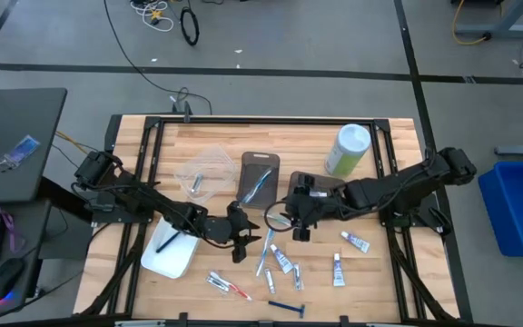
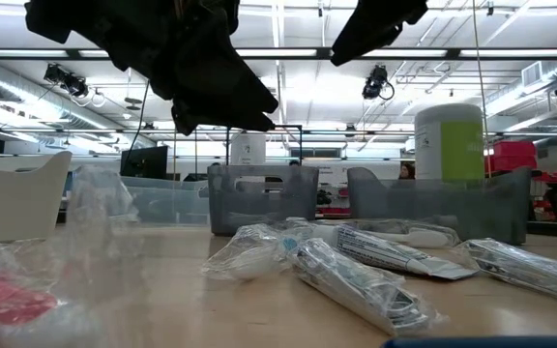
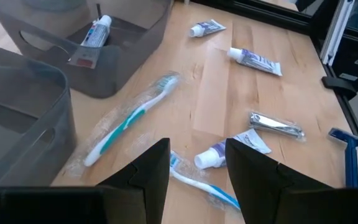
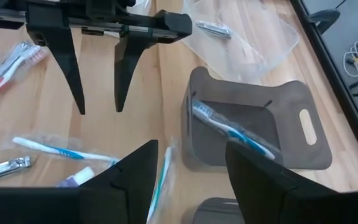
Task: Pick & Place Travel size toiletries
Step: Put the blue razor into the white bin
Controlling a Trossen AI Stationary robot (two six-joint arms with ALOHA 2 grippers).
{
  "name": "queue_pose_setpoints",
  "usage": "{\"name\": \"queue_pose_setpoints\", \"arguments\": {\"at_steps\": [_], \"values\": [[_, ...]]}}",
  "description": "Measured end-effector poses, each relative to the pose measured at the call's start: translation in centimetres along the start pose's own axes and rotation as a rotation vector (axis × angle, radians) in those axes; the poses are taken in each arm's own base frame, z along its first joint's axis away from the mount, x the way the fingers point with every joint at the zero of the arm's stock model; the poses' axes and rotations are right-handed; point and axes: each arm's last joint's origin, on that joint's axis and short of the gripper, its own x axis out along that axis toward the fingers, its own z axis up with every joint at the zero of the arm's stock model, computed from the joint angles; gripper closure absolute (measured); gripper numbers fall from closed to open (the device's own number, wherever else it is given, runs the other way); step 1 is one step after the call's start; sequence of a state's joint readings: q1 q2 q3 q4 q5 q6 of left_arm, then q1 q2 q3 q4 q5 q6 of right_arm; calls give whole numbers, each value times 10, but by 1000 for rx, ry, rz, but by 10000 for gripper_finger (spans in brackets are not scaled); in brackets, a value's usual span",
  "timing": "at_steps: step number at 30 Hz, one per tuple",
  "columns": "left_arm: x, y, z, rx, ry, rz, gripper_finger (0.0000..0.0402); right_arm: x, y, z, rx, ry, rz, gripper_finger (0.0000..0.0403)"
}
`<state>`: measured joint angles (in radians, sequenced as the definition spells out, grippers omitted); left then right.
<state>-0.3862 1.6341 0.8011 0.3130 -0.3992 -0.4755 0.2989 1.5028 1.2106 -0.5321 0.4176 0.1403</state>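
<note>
Both grippers hover open above the middle of the table, touching nothing. My left gripper hangs over a wrapped toothbrush and a small white-and-blue tube. My right gripper is beside a dark bin in which a blue toothbrush lies. Scattered flat on the wood are a second wrapped toothbrush, tubes, a nail clipper, a blue razor and a red-and-silver packet.
A second dark bin holds a tube. A clear bin stands toward the far left. A white tray with a dark item sits near left. The tall green canister stands far right. A black frame borders the table.
</note>
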Motion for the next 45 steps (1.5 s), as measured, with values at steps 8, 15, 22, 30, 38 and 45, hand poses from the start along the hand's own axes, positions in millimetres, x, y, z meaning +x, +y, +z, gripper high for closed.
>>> {"name": "queue_pose_setpoints", "arguments": {"at_steps": [8, 15, 22, 30, 38, 45], "values": [[0, 0, 0, 0, 0, 0, 239, 2, -5, 3, 36, -21, -9, 201], [0, 0, 0, 19, 0, 0, 239, 5, -3, 0, 99, -20, 7, 201], [0, 0, 0, 110, 0, 0, 239, 18, 5, -22, 112, 51, 178, 209], [0, 0, 0, 158, 0, 0, 239, 26, 8, -39, 234, 113, 233, 206], [0, 0, 0, 180, 0, 0, 239, 34, 9, -61, 274, 183, 212, 199], [0, 0, 0, 180, 0, 0, 240, 37, 10, -64, 268, 164, 216, 197]]}}
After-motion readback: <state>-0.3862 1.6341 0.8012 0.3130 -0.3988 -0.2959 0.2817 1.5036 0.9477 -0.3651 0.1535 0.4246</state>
